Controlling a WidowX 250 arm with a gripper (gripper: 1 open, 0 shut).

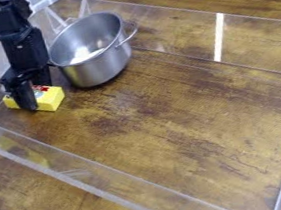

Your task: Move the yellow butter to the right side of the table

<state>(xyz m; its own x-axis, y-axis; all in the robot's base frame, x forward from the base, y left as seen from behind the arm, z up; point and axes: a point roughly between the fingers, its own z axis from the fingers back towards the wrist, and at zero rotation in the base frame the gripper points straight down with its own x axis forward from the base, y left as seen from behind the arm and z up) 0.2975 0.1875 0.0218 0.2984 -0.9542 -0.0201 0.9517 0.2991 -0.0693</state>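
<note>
The yellow butter (pixel 43 99) is a small bright yellow block with a white-and-red label, lying on the table (pixel 174 122) at the far left, just left of the steel pot. My black gripper (pixel 24 93) points straight down onto the block's left end and its fingers are shut on the butter. The block's left part is hidden behind the fingers. The butter rests on the wood.
A steel pot (pixel 90 50) with a side handle stands right beside the butter, to its right. A clear plastic rim (pixel 59 171) runs along the table's edges. The dark wood to the right holds a bright reflection streak (pixel 218 35).
</note>
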